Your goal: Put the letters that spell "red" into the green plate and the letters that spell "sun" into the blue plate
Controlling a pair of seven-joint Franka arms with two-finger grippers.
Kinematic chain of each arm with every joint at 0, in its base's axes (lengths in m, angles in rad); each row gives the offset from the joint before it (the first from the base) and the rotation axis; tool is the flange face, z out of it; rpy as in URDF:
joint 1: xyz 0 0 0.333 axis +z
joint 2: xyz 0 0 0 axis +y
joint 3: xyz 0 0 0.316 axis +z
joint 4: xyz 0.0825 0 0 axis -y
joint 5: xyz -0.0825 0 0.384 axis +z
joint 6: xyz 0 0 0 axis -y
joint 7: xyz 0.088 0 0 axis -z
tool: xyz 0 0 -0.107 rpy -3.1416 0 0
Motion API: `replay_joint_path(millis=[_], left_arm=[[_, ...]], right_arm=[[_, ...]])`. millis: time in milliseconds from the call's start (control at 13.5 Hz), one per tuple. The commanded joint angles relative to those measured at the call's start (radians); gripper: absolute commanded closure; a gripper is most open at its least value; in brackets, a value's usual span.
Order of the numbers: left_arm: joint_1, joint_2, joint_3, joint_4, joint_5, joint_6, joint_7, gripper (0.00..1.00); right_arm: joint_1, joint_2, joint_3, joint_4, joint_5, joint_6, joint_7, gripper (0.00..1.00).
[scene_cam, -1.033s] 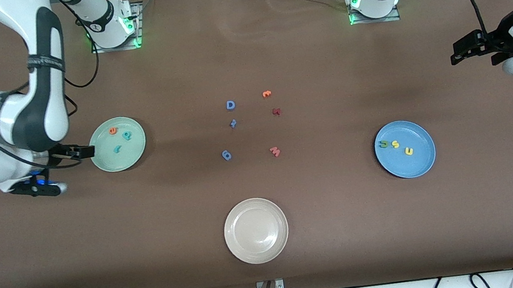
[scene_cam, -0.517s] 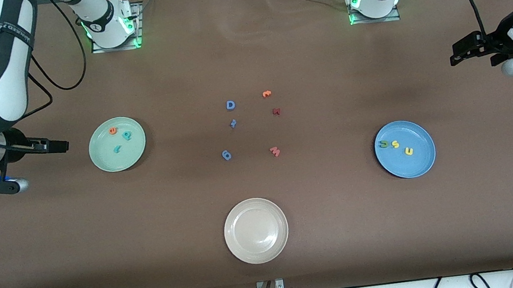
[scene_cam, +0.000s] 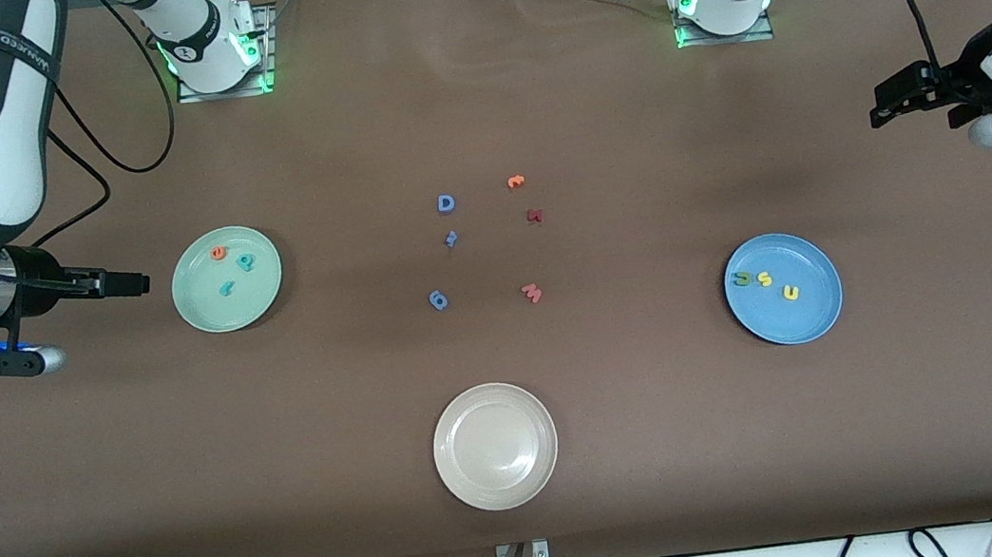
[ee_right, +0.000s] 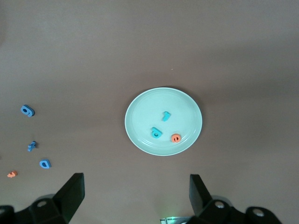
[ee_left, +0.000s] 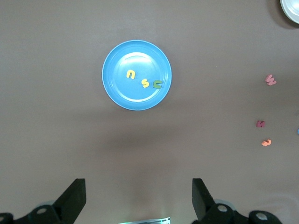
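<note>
Both words lie sorted: "red" letters (scene_cam: 228, 266) in green plate (scene_cam: 203, 312), "sun" letters (scene_cam: 765, 281) in blue plate (scene_cam: 809, 324). Right gripper (scene_cam: 134, 284) beside the green plate and left gripper (scene_cam: 884, 112) off to the back right of the blue plate stand wide open, empty, clear since nothing remains to carry.

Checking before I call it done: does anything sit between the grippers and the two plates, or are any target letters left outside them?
Nothing visible blocks either. The green plate holds its three letters, the blue plate holds its three. The right gripper and left gripper are both open and empty, beside the plates over bare table.
</note>
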Motion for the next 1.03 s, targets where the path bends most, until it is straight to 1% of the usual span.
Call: replay_joint_path(millis=[0,148,369,517,664,738,886,960], left_arm=[[-0.001,0.009,0.003,0.027,-0.011,-0.013,0.019,0.0],[-0.001,0.01,0.003,0.027,-0.011,-0.013,0.019,0.0],[-0.001,0.009,0.003,0.027,-0.011,-0.013,0.019,0.0],[-0.001,0.009,0.003,0.027,-0.011,-0.013,0.015,0.0],[-0.001,0.009,0.003,0.027,-0.011,-0.013,0.015,0.0],[0.001,0.009,0.003,0.027,-0.011,-0.013,0.013,0.0],[0.011,0.007,0.004,0.027,-0.018,-0.015,0.015,0.0],[0.013,0.009,0.006,0.027,-0.022,-0.015,0.015,0.0]], right_arm=[[-0.016,-0.001,0.004,0.033,0.014,-0.016,-0.002,0.01],[-0.072,-0.002,0.054,0.076,0.007,-0.025,-0.002,0.01],[-0.167,-0.004,0.166,0.157,-0.055,-0.059,0.0,0.01],[-0.261,-0.005,0.275,0.22,-0.094,-0.078,0.001,0.01],[-0.353,-0.016,0.381,0.259,-0.115,-0.108,0.047,0.01],[-0.403,-0.028,0.447,0.268,-0.122,-0.108,0.072,0.01],[-0.497,-0.059,0.6,0.27,-0.211,-0.108,0.083,0.01],[-0.546,-0.074,0.687,0.27,-0.263,-0.105,0.086,0.01]])
